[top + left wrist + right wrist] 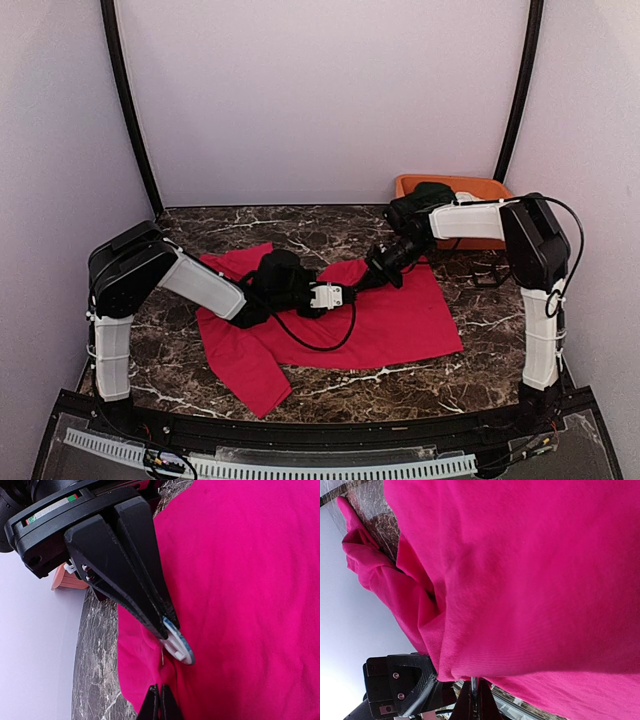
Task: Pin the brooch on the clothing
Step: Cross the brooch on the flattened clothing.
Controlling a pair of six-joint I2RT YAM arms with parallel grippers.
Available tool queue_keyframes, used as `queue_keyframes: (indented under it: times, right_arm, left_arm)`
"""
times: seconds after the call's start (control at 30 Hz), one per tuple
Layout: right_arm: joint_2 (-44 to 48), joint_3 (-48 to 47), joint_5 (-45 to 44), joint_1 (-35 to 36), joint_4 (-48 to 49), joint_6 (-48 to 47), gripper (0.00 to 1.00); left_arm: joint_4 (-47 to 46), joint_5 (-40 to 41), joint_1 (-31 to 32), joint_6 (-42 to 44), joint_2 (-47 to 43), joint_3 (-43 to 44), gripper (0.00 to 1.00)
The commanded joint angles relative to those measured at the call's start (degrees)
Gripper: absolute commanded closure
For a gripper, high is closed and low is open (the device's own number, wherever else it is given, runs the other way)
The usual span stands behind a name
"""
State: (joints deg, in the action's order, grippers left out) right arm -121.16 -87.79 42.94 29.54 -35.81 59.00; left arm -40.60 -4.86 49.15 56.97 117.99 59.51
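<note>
The right tool [167, 625] is clamped together on the round brooch [181, 647], holding it edge-on against the red shirt [250, 580], which lies on the worktop [95, 655] beneath both tools. Facing its tips, the left tool [160, 706] is closed at a raised fold of the shirt; whether it grips cloth or the pin I cannot tell. The brooch seems to have reached the cloth but not to be fastened: piercing and closing remain.
</note>
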Motion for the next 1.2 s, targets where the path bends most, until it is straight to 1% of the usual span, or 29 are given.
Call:
queue_keyframes:
  times: [0.0, 0.17, 0.33, 0.6, 1.0, 1.17]
  right_arm:
    - [3.0, 1.3, 1.3, -0.7, 2.8, 0.6, 1.0]
    - [3.8, 1.9, 1.8, -1.1, 3.3, 0.5, 1.0]
    - [4.2, 2.8, 2.3, -1.4, 3.6, -0.1, 1.0]
    - [4.4, 3.1, 1.7, -1.5, 3.6, 0.5, 1.0]
    - [2.8, 0.0, 0.9, -1.4, 2.4, 1.4, 1.0]
    - [1.2, -3.0, -1.3, -1.0, -1.9, -0.3, 1.0]
  left_arm:
    - [-0.3, -0.7, 0.7, 0.3, -1.9, -0.8, 0.99]
    - [0.3, -0.6, 0.8, 0.6, -1.7, -0.7, 0.99]
    - [1.0, 1.2, 0.9, 0.6, -1.0, 0.2, 0.99]
    - [1.4, 0.3, 1.1, 1.2, -1.0, -0.1, 0.99]
    - [1.6, -1.0, 1.6, 2.1, -1.4, -0.5, 0.99]
    - [1.4, -1.1, 1.6, 2.1, -1.3, -0.5, 0.99]
